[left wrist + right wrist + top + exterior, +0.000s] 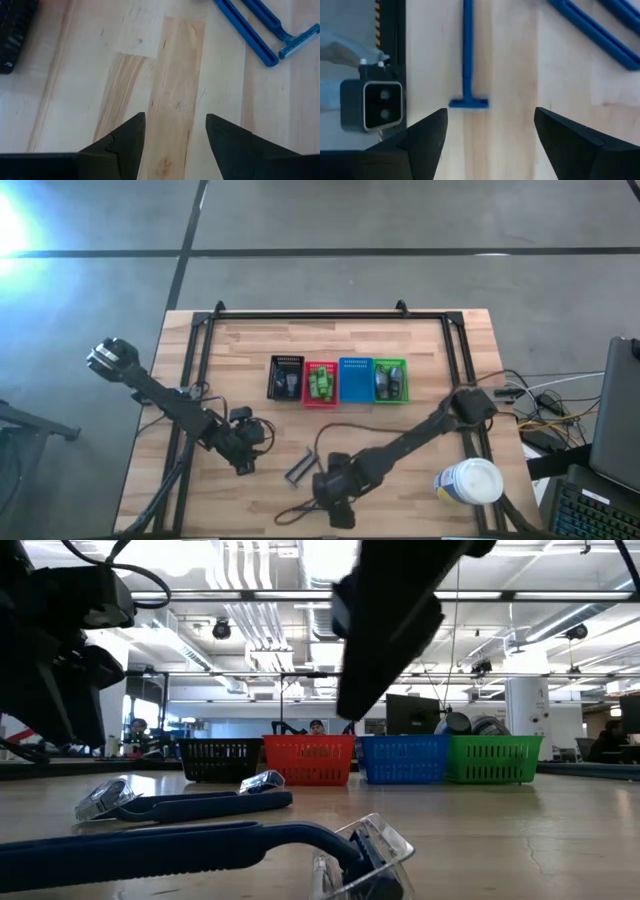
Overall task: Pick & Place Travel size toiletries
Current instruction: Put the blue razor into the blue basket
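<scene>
Three blue razors lie flat on the wood near the table's near edge. Two lie side by side. A third lies apart, its head pointing at my right gripper. The low view shows the razors close up. My left gripper hovers open over bare wood left of the pair. My right gripper is open just short of the single razor's head. Grey items sit in the black basket, green packets in the red basket, dark pieces in the green basket.
The four baskets stand in a row at mid-table, with the blue basket between red and green. A big white tub stands at the near right corner. The low camera's housing sits at the near edge beside my right gripper. A black frame borders the table.
</scene>
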